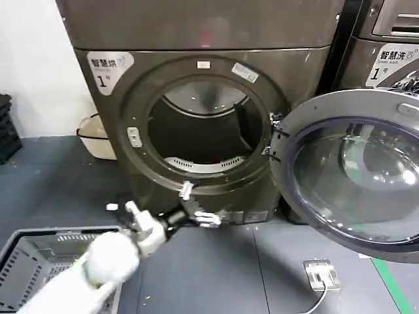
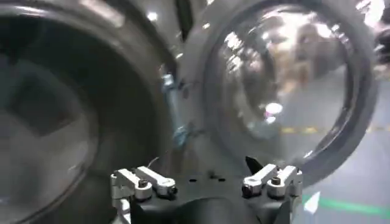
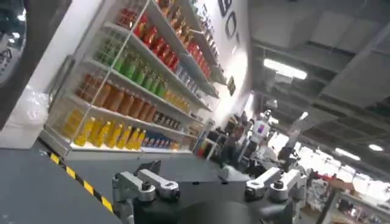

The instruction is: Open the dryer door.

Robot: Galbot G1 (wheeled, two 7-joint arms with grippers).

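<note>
My left gripper (image 1: 196,204) hung empty, fingers spread wide, low before the dryer (image 1: 203,111) just under its round opening, while the door (image 1: 353,173) stood swung fully out to the right on its hinge, nearer my right side.

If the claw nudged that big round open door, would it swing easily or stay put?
The dryer door hangs open on side hinges, so it would probably swing, not flex. Its thick rim and domed window suggest some weight. The left claw, open, sits low before the drum.

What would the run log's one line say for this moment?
dryer door: swung open | drum: exposed | left claw: open, empty, below opening | right claw: open, empty
</note>
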